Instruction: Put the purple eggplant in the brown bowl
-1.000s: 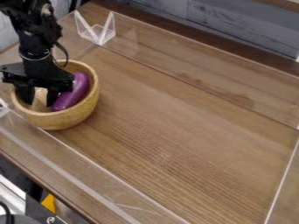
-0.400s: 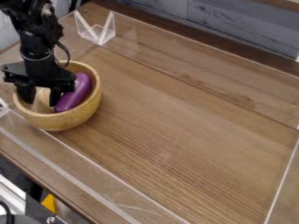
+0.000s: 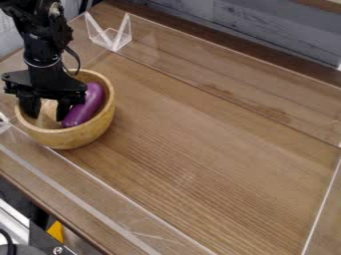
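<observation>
The brown bowl (image 3: 83,131) sits at the left of the wooden table. The purple eggplant (image 3: 86,103) lies inside it, against the bowl's right inner wall. My gripper (image 3: 46,106) hangs over the left part of the bowl with its black fingers (image 3: 63,104) spread, and the eggplant lies just to the right of them, outside the jaws. The eggplant's stem cap is hidden.
A clear plastic wall (image 3: 186,70) fences the wooden table top (image 3: 213,149) on all sides. A clear plastic stand (image 3: 110,33) is at the back left. The black arm (image 3: 40,35) rises from the gripper toward the top left.
The gripper has risen very slightly over the bowl. The eggplant lies still in the bowl.
</observation>
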